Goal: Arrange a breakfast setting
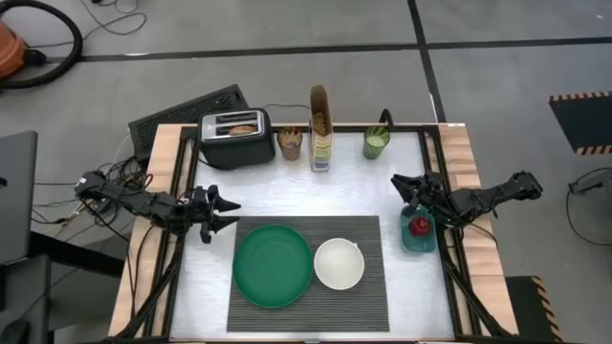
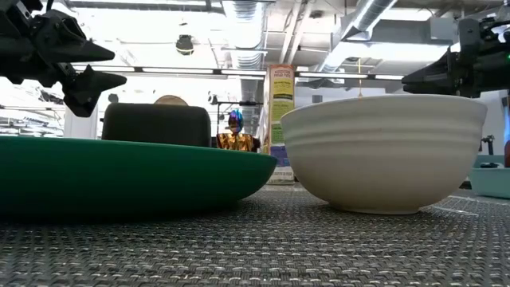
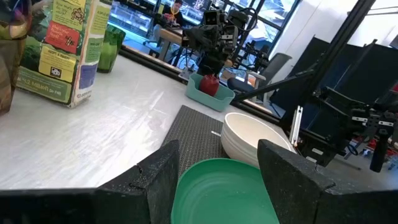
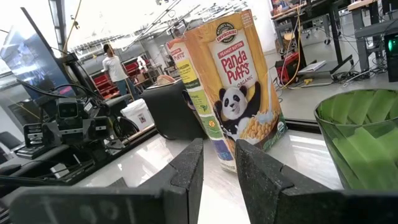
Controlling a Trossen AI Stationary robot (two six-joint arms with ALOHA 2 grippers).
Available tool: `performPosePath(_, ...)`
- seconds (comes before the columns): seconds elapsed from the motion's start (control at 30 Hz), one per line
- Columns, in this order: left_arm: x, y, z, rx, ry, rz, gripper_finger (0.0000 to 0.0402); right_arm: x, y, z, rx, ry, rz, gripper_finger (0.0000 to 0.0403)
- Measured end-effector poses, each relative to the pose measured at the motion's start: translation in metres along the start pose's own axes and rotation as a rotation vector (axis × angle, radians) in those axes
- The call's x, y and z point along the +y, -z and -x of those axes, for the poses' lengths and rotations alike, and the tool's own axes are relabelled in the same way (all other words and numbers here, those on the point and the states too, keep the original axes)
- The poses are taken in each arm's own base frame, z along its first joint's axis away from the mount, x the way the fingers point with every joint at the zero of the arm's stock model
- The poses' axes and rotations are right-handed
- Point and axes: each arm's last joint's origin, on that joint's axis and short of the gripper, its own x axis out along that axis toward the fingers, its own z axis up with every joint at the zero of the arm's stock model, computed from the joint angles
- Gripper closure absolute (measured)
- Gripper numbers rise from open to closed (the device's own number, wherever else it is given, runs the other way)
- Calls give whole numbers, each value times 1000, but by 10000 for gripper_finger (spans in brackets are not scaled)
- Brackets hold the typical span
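Lying beside left tool (image 1: pixel 232 211): green plate (image 1: pixel 273 265).

Robotics lab: exposed ducts (image 2: pixel 239 20), workbenches (image 3: pixel 163 36).

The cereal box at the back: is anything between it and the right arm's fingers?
Nothing visible. The right gripper hovers with open fingers by the table's right edge, and bare table lies between it and the cereal box. The green cup stands off to the side. The left gripper waits left of the plate.

One ribbed placemat (image 1: pixel 306 275), one green plate (image 1: pixel 273 266), one white bowl (image 1: pixel 338 264), one toaster (image 1: pixel 235 137), one cereal box (image 1: pixel 320 129), one green cup (image 1: pixel 376 143), one apple (image 1: pixel 418 225).
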Motion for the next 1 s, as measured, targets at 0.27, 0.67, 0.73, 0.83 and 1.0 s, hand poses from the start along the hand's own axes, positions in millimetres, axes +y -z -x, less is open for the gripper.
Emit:
performPosePath(0.27,0,0,0,-2,-4,0,200,0,0,0,0,0,0,281)
performPosePath(0.67,0,0,0,-2,-3,121,200,0,0,0,0,0,0,281)
performPosePath(0.73,0,0,0,-2,-3,154,200,0,0,0,0,0,-1,281)
performPosePath(0.83,0,-3,0,-43,-27,173,200,0,0,0,0,0,0,281)
performPosePath(1.0,-3,-17,1,-151,-49,266,199,0,0,0,-1,0,-1,281)
